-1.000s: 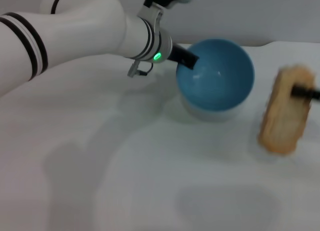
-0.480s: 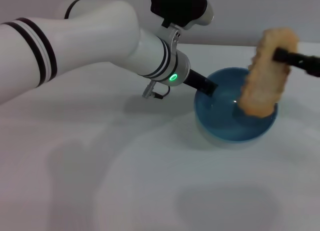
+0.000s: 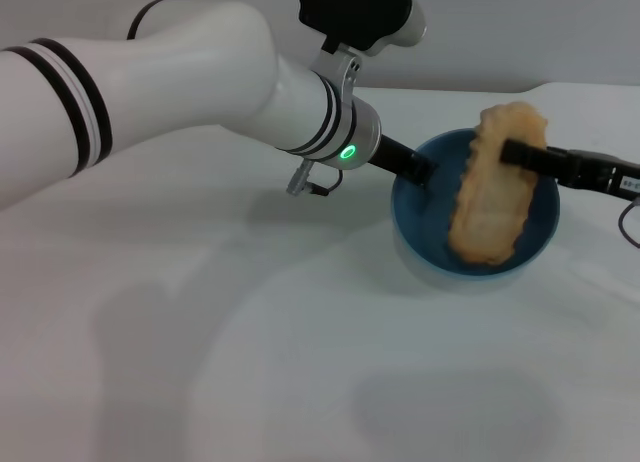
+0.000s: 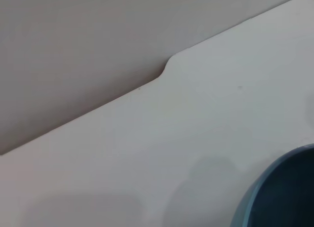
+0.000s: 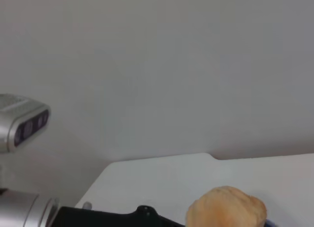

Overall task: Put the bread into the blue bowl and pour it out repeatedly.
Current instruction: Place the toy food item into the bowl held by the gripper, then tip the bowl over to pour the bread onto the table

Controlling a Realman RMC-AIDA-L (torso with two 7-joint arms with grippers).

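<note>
The blue bowl [image 3: 425, 214] stands upright on the white table at the right of the head view. My left gripper [image 3: 413, 169] is shut on its far-left rim. The bread [image 3: 492, 192], plain tan side showing, hangs on end with its lower end inside the bowl. My right gripper [image 3: 516, 152] reaches in from the right and is shut on the loaf's upper part. In the left wrist view only an edge of the bowl [image 4: 282, 195] shows. The right wrist view shows the top of the bread [image 5: 226, 206].
The white table [image 3: 300, 362] stretches wide in front of and left of the bowl. A grey wall runs behind the table's back edge [image 3: 470, 87]. My left arm [image 3: 200, 77] crosses the upper left above the table.
The left gripper brought the bowl a little to the right. The right gripper carried the bread from beside the bowl up and over, then lowered it into it.
</note>
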